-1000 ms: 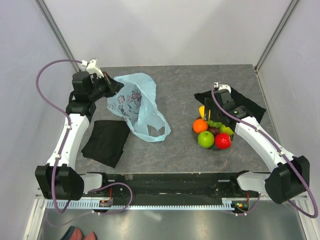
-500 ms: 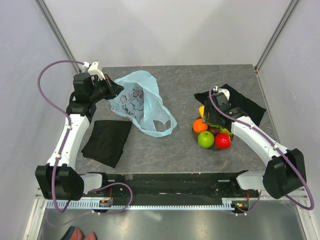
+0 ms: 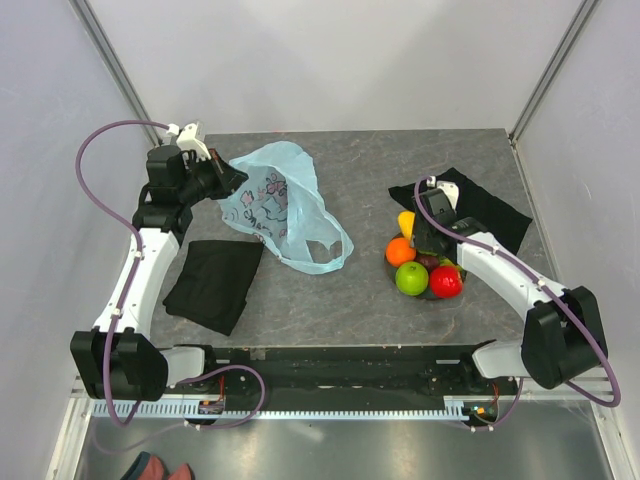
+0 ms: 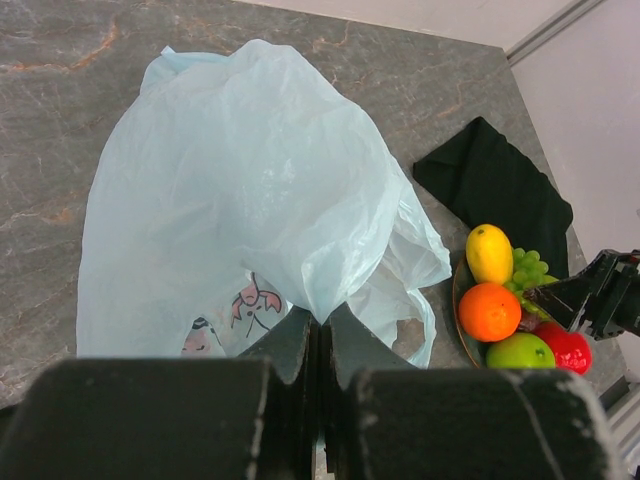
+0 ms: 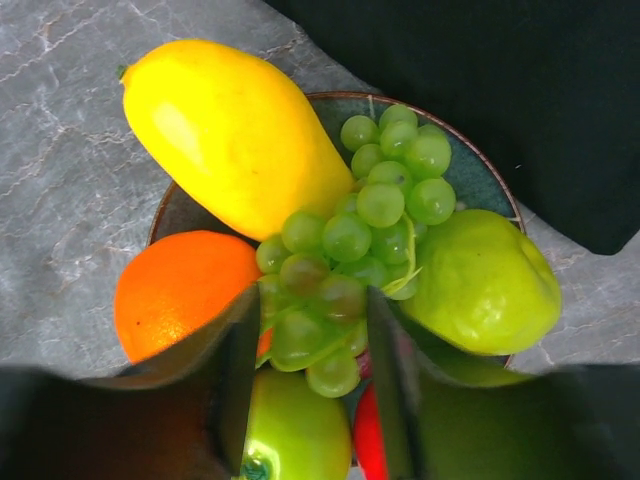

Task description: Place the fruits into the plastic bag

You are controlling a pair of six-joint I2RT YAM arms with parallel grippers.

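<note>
The light-blue plastic bag hangs from my left gripper, which is shut on its upper edge at the back left; the rest lies on the table. The fruits sit on a round plate: yellow one, orange, green apple, another green fruit, red apple, green grape bunch. My right gripper is open, low over the plate, with one finger on each side of the grape bunch's lower end. The dark purple fruit is partly hidden.
A black cloth lies at the front left. Another black cloth lies behind the plate at the right. Bare grey table lies between the bag's handle loops and the plate.
My right gripper has moved down over the plate, onto the grape bunch. My left gripper has kept hold of the bag, and its handle loop has shifted right.
</note>
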